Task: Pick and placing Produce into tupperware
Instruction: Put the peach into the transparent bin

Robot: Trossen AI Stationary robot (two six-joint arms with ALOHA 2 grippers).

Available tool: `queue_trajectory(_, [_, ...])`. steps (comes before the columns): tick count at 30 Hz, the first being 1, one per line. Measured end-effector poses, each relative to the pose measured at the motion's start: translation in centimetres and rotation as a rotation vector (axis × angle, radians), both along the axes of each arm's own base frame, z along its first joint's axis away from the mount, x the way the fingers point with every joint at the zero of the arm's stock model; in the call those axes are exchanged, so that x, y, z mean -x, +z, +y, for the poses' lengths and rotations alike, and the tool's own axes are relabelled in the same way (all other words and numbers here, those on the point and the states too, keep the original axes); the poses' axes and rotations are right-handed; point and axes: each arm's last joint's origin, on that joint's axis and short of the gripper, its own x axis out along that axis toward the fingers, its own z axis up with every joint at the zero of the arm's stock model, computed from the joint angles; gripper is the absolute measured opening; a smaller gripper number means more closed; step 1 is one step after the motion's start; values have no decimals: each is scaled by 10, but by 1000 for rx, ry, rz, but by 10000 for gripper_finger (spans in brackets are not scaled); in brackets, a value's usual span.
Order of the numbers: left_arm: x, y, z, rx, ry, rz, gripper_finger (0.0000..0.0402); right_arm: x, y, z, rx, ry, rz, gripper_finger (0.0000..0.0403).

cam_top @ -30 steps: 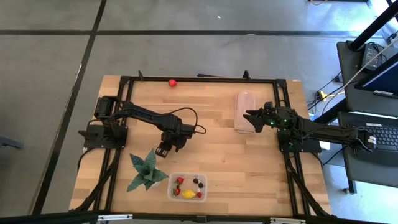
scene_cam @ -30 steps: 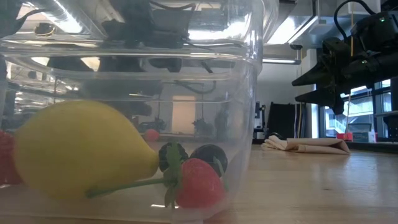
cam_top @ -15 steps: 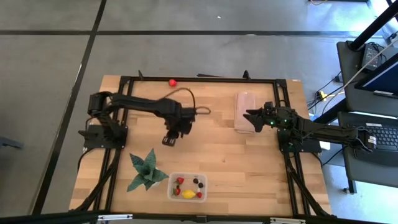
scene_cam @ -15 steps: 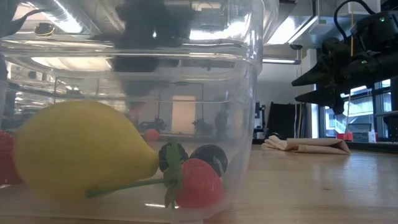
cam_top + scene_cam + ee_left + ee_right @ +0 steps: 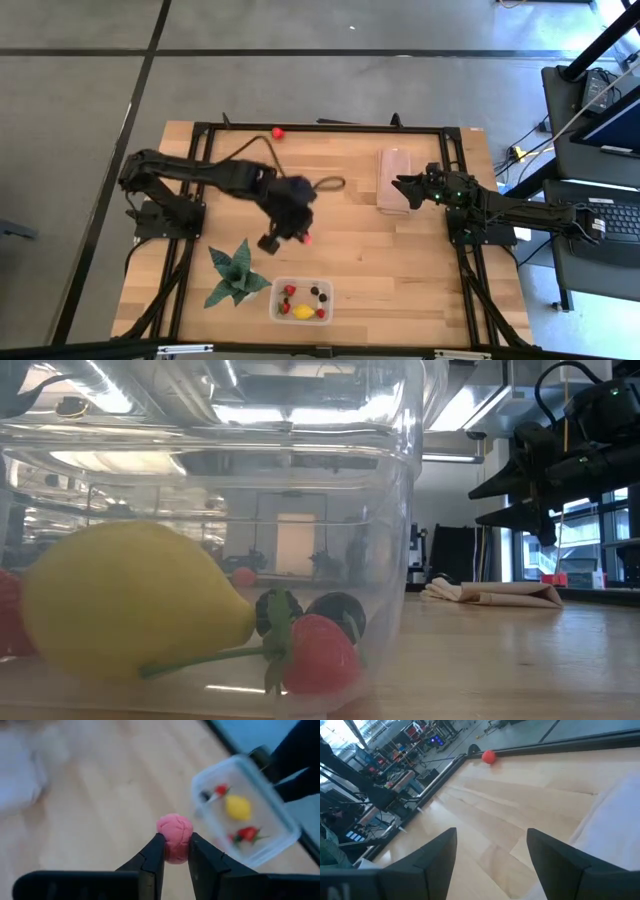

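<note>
My left gripper (image 5: 303, 238) hangs over the middle of the table, shut on a small pink, bumpy berry (image 5: 174, 832). The clear tupperware (image 5: 302, 299) stands at the near edge and holds a yellow lemon-like piece (image 5: 130, 600), strawberries (image 5: 320, 655) and dark berries (image 5: 337, 610). A round red fruit (image 5: 277, 132) lies alone by the far edge, also seen as a red fruit (image 5: 489, 756) in the right wrist view. My right gripper (image 5: 400, 184) waits open at the right, beside the folded cloth. My left gripper pinches the pink berry by its two opposite sides (image 5: 167, 851) between its two fingertips (image 5: 155, 851). The fingers slant down from the table's left. The berry is lifted clear of the table, its rounded top showing beyond the fingertips.
A green spiky-leaved plant (image 5: 235, 275) stands just left of the tupperware. A folded beige cloth (image 5: 394, 180) lies at the far right, under my right gripper's reach. A black frame (image 5: 330, 127) runs round the tabletop. Bare wood lies between my left gripper and the tupperware.
My left gripper has risen from low beside the plant and gone a little toward the table's right edge, tipping from pointing nearly straight down to a slant. The pink berry has come up with it, clear of the table.
</note>
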Motion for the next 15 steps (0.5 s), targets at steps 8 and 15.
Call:
queue_trajectory(8, [-13, 2, -57, 4, -115, -163, 56, 0, 0, 0, -7, -1, 1, 243])
queue_trajectory(15, [-31, -25, -93, 3, -27, -136, 58, 0, -3, 1, -107, 16, -10, 243])
